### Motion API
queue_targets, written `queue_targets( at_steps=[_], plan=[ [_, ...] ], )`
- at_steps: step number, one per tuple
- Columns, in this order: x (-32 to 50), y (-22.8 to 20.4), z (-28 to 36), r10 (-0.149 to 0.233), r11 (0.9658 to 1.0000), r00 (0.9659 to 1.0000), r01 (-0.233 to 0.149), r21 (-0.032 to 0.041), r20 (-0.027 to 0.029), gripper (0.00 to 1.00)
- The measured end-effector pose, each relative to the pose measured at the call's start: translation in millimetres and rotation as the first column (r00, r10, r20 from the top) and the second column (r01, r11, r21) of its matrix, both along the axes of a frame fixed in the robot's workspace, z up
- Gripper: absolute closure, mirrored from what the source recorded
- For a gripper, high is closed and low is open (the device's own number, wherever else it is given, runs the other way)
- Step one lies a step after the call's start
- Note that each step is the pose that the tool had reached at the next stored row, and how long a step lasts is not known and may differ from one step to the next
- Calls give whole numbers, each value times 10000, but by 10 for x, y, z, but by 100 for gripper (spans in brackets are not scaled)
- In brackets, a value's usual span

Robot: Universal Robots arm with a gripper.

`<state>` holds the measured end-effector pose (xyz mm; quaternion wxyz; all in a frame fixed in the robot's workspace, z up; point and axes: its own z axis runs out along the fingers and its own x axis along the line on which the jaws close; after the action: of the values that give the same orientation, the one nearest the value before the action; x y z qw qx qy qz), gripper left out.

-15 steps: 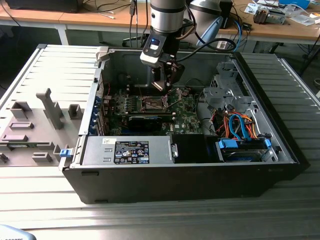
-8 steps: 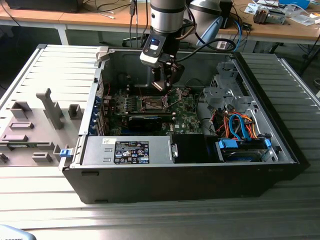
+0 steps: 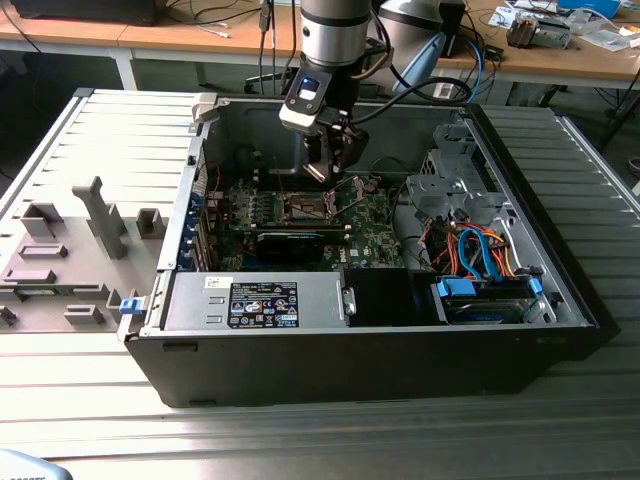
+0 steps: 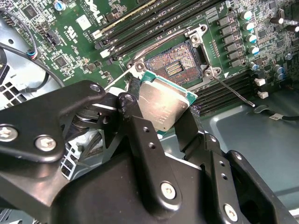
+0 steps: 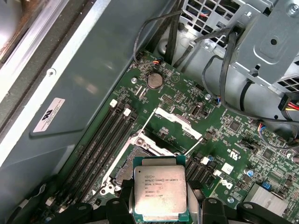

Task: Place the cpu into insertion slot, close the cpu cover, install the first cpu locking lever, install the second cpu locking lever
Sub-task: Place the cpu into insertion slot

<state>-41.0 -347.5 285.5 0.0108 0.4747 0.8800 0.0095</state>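
Observation:
My gripper (image 3: 330, 165) hangs inside the open computer case, shut on the cpu (image 5: 160, 191), a flat square chip with a silver-grey top and a green edge. In both wrist views the black fingers (image 4: 135, 121) clamp two opposite sides of the cpu (image 4: 163, 105). The chip is tilted and hovers just above the insertion slot (image 4: 180, 65), whose contact field lies bare. The slot (image 5: 126, 163) is partly hidden under the chip. The cpu cover (image 5: 174, 117) stands swung open beyond the slot. Two thin wire levers (image 4: 233, 91) (image 5: 145, 122) stick out, unlatched.
Memory slots (image 5: 100, 140) run beside the socket on the green board. A long black expansion card (image 3: 290, 240), the power-supply box (image 3: 260, 300), a metal drive cage (image 3: 450, 180) and coloured cables (image 3: 480, 250) crowd the case. A grey fixture tray (image 3: 60, 250) lies at the exterior view's left.

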Motion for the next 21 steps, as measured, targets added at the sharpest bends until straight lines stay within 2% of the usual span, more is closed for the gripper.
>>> queue_targets(
  at_steps=[21],
  plan=[
    [0,0,-12,-121,9999,9999,121,0,0,45]
  ],
)
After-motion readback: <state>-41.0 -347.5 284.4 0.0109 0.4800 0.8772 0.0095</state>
